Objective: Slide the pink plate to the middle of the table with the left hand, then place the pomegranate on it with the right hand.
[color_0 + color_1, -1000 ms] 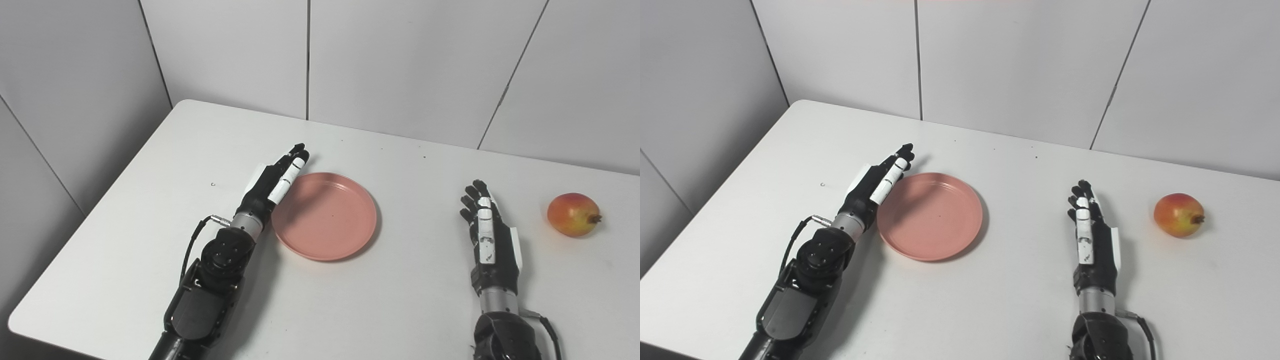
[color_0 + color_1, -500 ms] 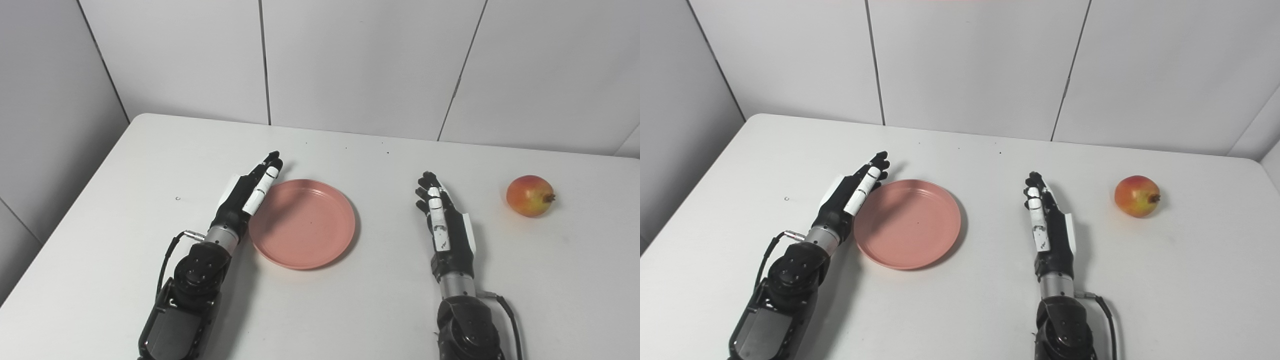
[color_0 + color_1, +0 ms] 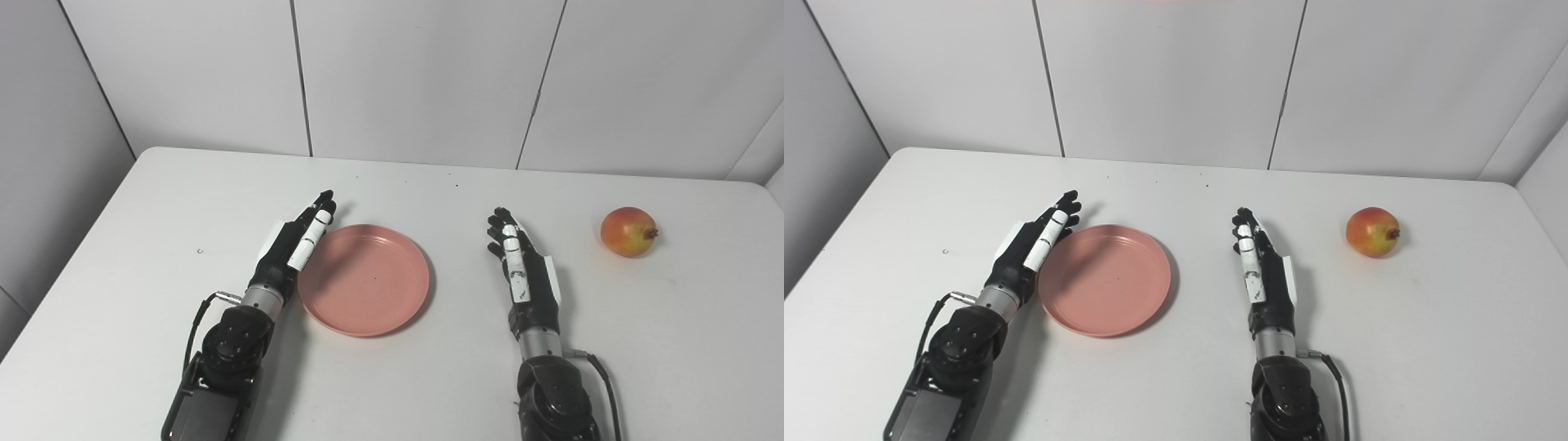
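The left hand lies edge-on along the left rim of the pink plate, fingers straight and pressed together, holding nothing. Held flat like a blade against the rim, it seems set up to push the plate sideways rather than lift it, which suits a sliding move. Whether the fingers actually touch the rim or sit just beside it is hard to tell from either view. The plate rests flat on the white table, a little left of the frame's centre, so the slide toward the middle looks nearly done or short of it by a small margin.

The right hand stands on its edge right of centre, fingers straight and close together, empty, apparently waiting its turn. The pomegranate sits in the right part of the frame, beyond and to the right of that hand and well apart from it, with its crown pointing right. The plate is on the hand's other side, so the fruit would have to be carried leftward across the hand's present position.
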`<state>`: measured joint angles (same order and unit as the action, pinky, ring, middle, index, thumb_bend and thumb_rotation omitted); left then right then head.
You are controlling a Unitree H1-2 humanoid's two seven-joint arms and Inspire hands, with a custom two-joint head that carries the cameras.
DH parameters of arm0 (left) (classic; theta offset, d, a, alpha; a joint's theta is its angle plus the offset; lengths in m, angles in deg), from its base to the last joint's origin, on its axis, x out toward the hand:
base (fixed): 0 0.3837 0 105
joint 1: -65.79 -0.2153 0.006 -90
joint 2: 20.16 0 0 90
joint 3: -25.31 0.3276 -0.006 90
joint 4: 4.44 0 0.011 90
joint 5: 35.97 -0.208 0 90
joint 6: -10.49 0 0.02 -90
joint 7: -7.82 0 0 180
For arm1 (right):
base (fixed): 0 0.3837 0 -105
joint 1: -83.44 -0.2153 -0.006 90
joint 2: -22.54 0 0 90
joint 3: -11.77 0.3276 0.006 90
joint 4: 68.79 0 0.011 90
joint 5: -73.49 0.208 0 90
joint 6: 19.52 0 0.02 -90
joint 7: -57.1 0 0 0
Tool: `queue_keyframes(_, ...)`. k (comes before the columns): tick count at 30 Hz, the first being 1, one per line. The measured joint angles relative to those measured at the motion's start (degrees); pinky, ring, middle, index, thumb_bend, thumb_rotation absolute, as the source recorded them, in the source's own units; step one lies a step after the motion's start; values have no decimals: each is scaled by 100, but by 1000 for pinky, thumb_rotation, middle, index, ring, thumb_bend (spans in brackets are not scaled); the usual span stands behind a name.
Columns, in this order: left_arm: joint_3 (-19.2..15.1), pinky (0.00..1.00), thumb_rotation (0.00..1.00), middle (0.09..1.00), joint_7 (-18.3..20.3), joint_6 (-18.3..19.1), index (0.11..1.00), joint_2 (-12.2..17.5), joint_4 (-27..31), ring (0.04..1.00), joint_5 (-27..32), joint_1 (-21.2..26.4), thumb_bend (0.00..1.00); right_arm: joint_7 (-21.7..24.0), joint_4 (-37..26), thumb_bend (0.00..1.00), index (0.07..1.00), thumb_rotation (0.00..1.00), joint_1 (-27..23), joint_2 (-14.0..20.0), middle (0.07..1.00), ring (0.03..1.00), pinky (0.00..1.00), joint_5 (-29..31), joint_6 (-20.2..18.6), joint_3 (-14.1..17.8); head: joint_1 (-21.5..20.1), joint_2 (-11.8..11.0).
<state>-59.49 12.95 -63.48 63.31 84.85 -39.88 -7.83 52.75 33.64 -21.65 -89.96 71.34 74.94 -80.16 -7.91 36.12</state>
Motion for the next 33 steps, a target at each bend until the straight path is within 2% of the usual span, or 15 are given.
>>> queue_keyframes(7, 47, 937, 1000, 963, 30, -14, 965, -134, 72, 952, 11, -57, 591, 0, -1, 518, 869, 937, 0, 1, 871, 882, 890, 3, 0, 4, 35, 9)
queue_keyframes(16, 72, 938, 1000, 966, 253, -10, 966, -208, 168, 953, 151, -125, 595, 1, -2, 529, 869, 937, 0, 5, 868, 876, 887, 28, 0, 4, 53, 18)
queue_keyframes(33, 200, 914, 1000, 956, 260, -14, 958, -354, 196, 942, 133, -153, 602, 6, -21, 533, 868, 938, 7, 14, 872, 876, 891, 94, -1, 4, 255, 53)
